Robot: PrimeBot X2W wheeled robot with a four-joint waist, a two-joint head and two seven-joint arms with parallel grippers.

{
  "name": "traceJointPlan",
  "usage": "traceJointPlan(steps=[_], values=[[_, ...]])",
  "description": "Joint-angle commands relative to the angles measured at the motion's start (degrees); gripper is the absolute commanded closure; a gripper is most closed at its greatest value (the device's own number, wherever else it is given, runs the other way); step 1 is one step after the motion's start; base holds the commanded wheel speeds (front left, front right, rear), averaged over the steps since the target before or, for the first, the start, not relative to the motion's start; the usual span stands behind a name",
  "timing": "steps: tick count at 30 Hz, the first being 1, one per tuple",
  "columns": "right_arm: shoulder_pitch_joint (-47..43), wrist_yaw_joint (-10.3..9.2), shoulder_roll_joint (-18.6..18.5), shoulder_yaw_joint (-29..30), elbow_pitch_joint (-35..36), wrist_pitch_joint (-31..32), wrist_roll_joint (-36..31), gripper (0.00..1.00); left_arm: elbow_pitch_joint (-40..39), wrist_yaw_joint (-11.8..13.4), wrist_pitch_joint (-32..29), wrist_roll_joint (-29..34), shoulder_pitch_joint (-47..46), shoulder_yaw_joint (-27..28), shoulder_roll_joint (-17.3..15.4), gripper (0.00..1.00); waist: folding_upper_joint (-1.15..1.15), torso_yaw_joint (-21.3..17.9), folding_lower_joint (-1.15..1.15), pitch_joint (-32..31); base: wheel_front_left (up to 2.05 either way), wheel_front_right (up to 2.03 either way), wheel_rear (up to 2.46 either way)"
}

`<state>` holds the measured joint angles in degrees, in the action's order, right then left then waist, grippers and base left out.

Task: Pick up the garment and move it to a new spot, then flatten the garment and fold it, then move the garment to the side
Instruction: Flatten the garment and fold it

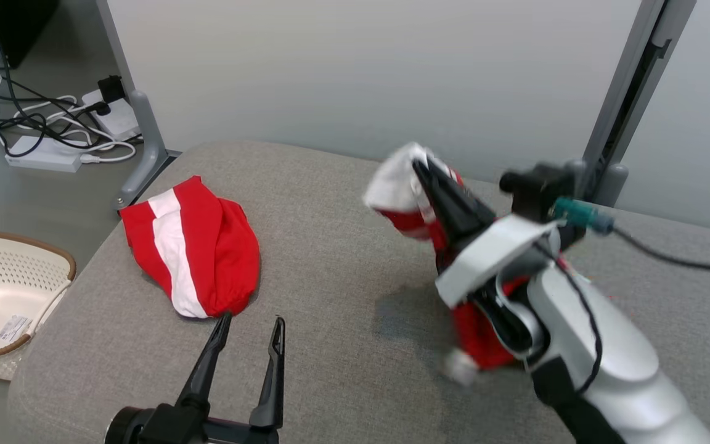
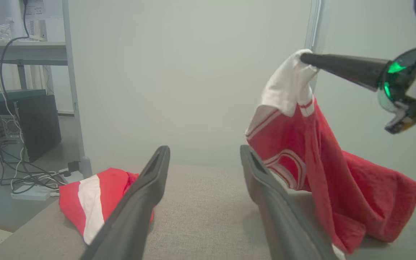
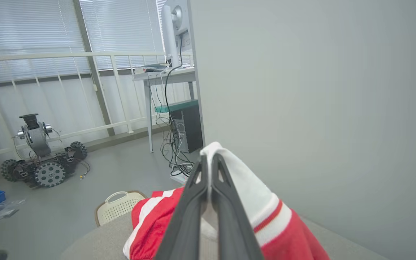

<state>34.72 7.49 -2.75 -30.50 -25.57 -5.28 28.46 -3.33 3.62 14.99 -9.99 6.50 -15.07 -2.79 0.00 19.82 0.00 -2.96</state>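
Head view. Grey cloth-covered counter (image 1: pixel 342 259). The right gripper (image 1: pixel 420 165) is at 2 o'clock, its jaws shut together on the white edge of the garment (image 1: pixel 392 185). That edge is lifted off the counter, and the red body hangs down along the wrist, blurred. The left gripper (image 1: pixel 252 320) is at 7 o'clock with its jaws spread apart and nothing between them. Just beyond its tips, at 9 o'clock, a second red-and-white piece (image 1: pixel 198 246) lies bunched on the counter. A perforated basket (image 1: pixel 4 277) sits on the floor off the counter's 9 o'clock edge. Power strips (image 1: pixel 53 154) and their cables are on the floor at 10 o'clock.

Left wrist view. The left gripper's own fingers stand wide apart. The garment hangs at 3 o'clock from the right gripper's tips, white part up, and its lower red folds appear to reach the counter. The second piece is at 8 o'clock, partly behind one finger.

Right wrist view. The fingers are pressed together with white cloth pinched at the tips, and red-and-white fabric drapes below at 5 o'clock. A small wheeled machine (image 3: pixel 38 162) is on the floor at 9 o'clock.
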Motion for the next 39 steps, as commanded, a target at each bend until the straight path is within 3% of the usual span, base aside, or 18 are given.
traceJointPlan(steps=[1, 6, 11, 15, 19, 21, 28, 33, 34, 35, 39], values=[[2.00, 0.01, -0.29, -0.35, 0.84, -0.79, 2.22, 1.00, 0.01, 0.45, 0.22, -0.29, 0.58, -0.13, -0.19, 0.00, 0.00, -0.35, 0.00, -0.56, 0.00, 0.00, 0.00], [8.73, 0.01, -0.44, 4.36, 1.22, -4.52, 9.06, 1.00, -0.22, 0.95, 0.22, -0.57, 1.99, -0.72, -0.19, 0.00, 0.00, -1.89, 0.00, -1.95, 0.00, 0.00, 0.00], [7.72, 0.01, -1.04, 13.44, -5.45, -2.86, 10.43, 1.00, -0.78, 1.49, 0.22, -0.71, 2.22, -0.30, -0.18, 0.00, 0.00, -4.21, 0.00, -2.04, 0.00, 0.00, 0.00], [2.43, 0.01, -5.06, 17.29, -12.48, -1.42, 8.12, 1.00, -1.00, 1.27, 0.22, -1.16, 0.81, -0.60, -0.19, 0.00, 0.00, -5.38, 0.00, -0.66, 0.00, 0.00, 0.00], [-2.22, 0.02, -7.48, 24.10, -19.79, -1.81, 10.97, 1.00, -1.10, 1.26, 0.22, -1.13, -0.25, -0.58, -0.19, 0.00, 0.00, -6.59, 0.00, 1.83, 0.00, 0.00, 0.00], [-3.66, 0.02, -10.77, 27.12, -24.55, -2.66, 10.79, 1.00, -0.88, 0.81, 0.21, -0.75, -1.09, -0.88, -0.19, 0.00, 0.00, -7.04, 0.00, 3.25, 0.00, 0.00, 0.00], [-0.17, 0.02, -17.95, 34.56, -35.30, -7.38, 9.87, 1.00, -0.66, -0.45, 0.22, 0.36, -4.03, -0.48, -0.19, 0.00, 0.00, -8.34, 0.00, 8.13, 0.00, 0.00, 0.00], [2.45, 0.01, -19.29, 36.37, -38.23, -8.41, 10.35, 1.00, -0.42, -0.65, 0.22, 0.21, -5.80, -0.94, -0.21, 0.00, 0.00, -9.34, 0.00, 9.93, 0.00, 0.00, 0.00], [2.85, 0.01, -19.37, 36.36, -38.72, -8.64, 10.14, 0.57, -0.32, -0.61, 0.22, 0.12, -6.14, -1.00, -0.20, 0.00, 0.00, -9.55, 0.00, 10.01, 0.00, 0.00, 0.00], [3.18, 0.01, -18.96, 36.53, -39.32, -8.33, 10.53, 0.00, -0.26, -0.54, 0.22, 0.05, -6.34, -1.10, -0.20, 0.00, 0.00, -9.75, 0.00, 9.98, 0.00, 0.00, 0.00], [2.90, 0.02, -17.61, 34.18, -38.65, -7.94, 9.73, 0.00, 0.00, -0.27, 0.22, 0.00, -6.55, -1.16, -0.21, 0.00, 0.00, -10.52, 0.00, 9.24, 0.00, 0.00, 0.00]])
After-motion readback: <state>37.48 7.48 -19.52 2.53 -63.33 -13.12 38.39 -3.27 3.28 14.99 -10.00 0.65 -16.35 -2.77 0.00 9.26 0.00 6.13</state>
